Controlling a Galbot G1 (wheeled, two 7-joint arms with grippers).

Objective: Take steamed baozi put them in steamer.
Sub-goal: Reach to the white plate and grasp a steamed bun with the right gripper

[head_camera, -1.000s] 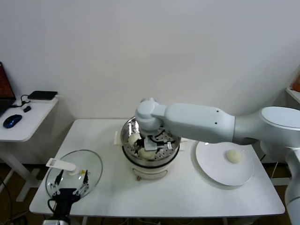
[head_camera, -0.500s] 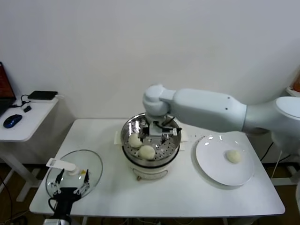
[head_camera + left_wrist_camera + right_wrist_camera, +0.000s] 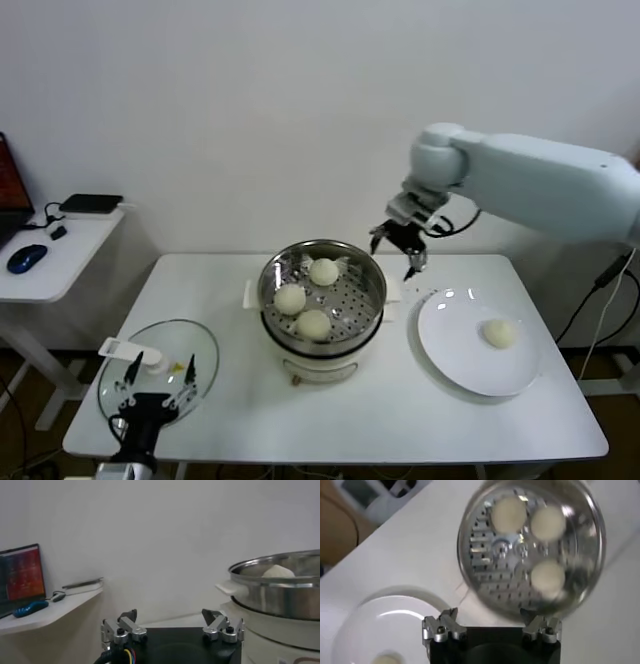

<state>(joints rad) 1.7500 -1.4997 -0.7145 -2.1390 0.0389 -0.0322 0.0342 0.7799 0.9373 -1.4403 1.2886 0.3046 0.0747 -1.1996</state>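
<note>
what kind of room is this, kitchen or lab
Probably a lab or office, not a kitchen: the steamer sits on a plain white table by a bare wall, with a side desk holding a computer mouse.

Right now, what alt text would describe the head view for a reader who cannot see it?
Three steamed baozi sit in the steamer mid-table; a fourth lies on the white plate. The open, empty right gripper hangs between steamer and plate, and the left gripper is open over the glass lid.
</note>
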